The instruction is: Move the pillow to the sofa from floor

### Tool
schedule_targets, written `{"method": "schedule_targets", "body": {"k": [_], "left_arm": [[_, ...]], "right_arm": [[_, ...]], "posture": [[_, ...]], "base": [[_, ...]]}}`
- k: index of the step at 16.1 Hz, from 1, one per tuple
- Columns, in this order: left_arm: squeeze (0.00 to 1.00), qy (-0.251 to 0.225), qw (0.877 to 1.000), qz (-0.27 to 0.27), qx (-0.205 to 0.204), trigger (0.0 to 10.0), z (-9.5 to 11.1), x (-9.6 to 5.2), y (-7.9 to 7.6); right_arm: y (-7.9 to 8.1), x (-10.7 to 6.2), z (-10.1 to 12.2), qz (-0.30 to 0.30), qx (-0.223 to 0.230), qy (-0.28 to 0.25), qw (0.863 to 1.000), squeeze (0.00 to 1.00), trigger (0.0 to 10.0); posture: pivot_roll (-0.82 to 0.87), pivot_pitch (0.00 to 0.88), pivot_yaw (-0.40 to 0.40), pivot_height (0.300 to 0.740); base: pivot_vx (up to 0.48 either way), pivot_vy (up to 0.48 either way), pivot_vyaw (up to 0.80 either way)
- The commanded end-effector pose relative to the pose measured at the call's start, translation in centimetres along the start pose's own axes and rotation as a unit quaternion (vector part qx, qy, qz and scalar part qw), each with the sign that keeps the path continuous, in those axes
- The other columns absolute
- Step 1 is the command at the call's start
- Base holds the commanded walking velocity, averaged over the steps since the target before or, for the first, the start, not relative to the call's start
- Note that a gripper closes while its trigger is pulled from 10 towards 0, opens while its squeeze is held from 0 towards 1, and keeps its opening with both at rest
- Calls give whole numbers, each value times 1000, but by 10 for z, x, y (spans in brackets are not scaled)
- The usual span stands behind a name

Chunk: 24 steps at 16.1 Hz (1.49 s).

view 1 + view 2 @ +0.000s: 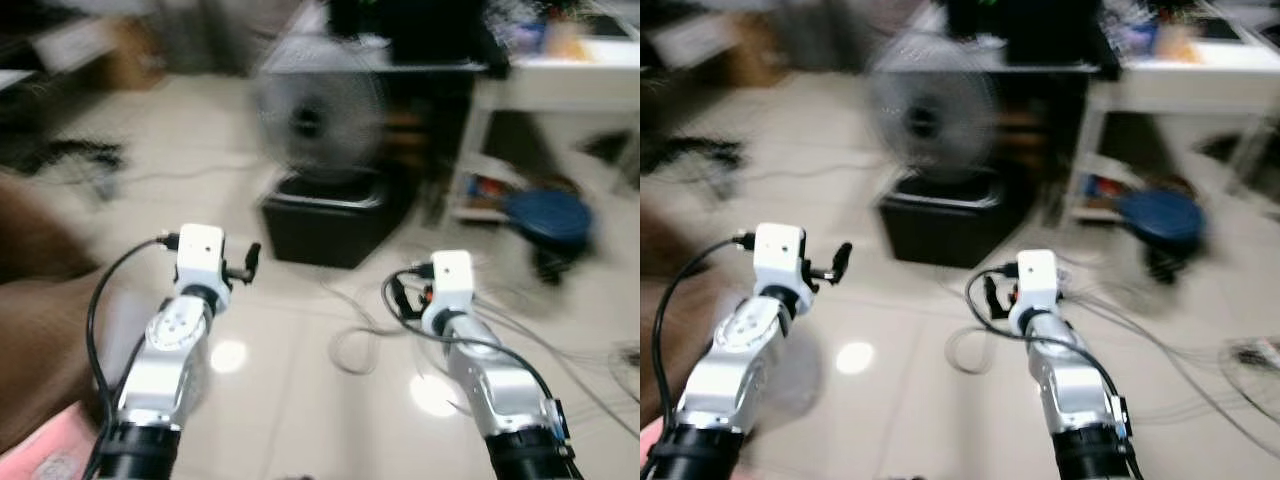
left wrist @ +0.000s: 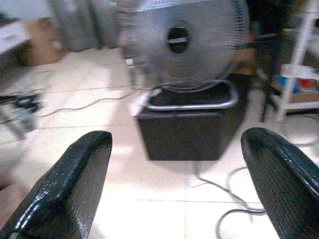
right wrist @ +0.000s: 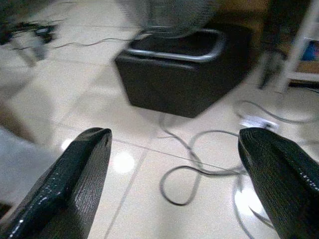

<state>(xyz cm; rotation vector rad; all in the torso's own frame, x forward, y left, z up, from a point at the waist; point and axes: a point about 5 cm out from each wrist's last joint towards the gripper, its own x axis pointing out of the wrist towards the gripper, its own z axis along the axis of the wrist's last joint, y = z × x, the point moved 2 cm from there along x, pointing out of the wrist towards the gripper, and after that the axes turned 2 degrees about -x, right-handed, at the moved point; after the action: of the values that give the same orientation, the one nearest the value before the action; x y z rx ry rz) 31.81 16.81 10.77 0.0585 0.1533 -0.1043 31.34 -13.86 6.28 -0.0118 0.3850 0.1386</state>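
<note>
Both silver arms reach forward over the pale tiled floor, and the head views are blurred. My left gripper [image 2: 177, 191] is open, with bare floor between its black fingers [image 2: 70, 184]. My right gripper [image 3: 174, 186] is open too, over a loop of cable. In the left eye view the left gripper [image 1: 247, 262] is beside a brown sofa [image 1: 35, 300] at the left edge. A pink patterned soft thing [image 1: 45, 452] lies at the bottom left corner; whether it is the pillow I cannot tell.
A round fan [image 1: 318, 118] stands on a black box [image 1: 330, 225] straight ahead. A white shelf unit [image 1: 560, 85] and a blue round object [image 1: 548, 215] are at the right. Loose cables [image 1: 360, 340] trail over the floor [image 1: 300, 400] between the arms.
</note>
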Motion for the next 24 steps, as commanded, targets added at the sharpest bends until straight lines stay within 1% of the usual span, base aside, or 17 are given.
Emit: {"method": "schedule_targets", "body": {"k": [1,3,4,5,7,9,12,16,17,20,24], "left_arm": [[0,7,1000,-10,8,10000,-1,-3,-3],[0,7,1000,0,9,10000,0,-4,1],[0,5,1000,4,10,10000,0,-4,2],[0,4,1000,5,10,10000,1,-4,3],[0,4,1000,6,9,10000,1,-3,4],[0,4,1000,5,9,10000,3,-2,3],[0,5,1000,3,7,10000,2,-2,1],[0,7,1000,-1,5,10000,2,-1,-1],[0,7,1000,1,4,10000,2,-1,0],[0,8,1000,-3,5,10000,2,0,-1],[0,9,1000,-3,5,10000,2,1,-2]], "right_arm": [[-4,1,2,-8,-1,0,1000,0,10000],[-10,7,1,-30,-18,10,999,0,10000],[-13,10,1,-46,-39,14,998,0,10000],[-14,11,4,-50,-44,2,998,0,10000],[-13,11,6,-45,-43,1,998,0,10000],[-8,12,7,-28,-45,0,999,0,10000],[-10,12,1,-34,-39,5,999,0,10000],[-12,10,3,-34,-32,2,999,0,10000],[-11,11,3,-28,-26,1,999,0,10000],[-7,11,3,-22,-28,-2,999,0,10000],[-8,11,3,-18,-30,0,999,0,10000]], "posture": [[-15,0,66,740],[4,0,48,740],[4,0,48,740],[7,0,47,740],[4,0,49,740],[-2,0,51,740],[-8,0,51,740],[-14,0,57,740],[-14,0,57,740],[-19,0,60,740],[-15,0,56,740]], "base": [[341,0,0],[368,0,0],[379,0,0],[379,0,0],[381,0,0],[381,0,0],[382,0,0],[381,0,0],[375,0,0],[375,0,0],[373,0,556]]}}
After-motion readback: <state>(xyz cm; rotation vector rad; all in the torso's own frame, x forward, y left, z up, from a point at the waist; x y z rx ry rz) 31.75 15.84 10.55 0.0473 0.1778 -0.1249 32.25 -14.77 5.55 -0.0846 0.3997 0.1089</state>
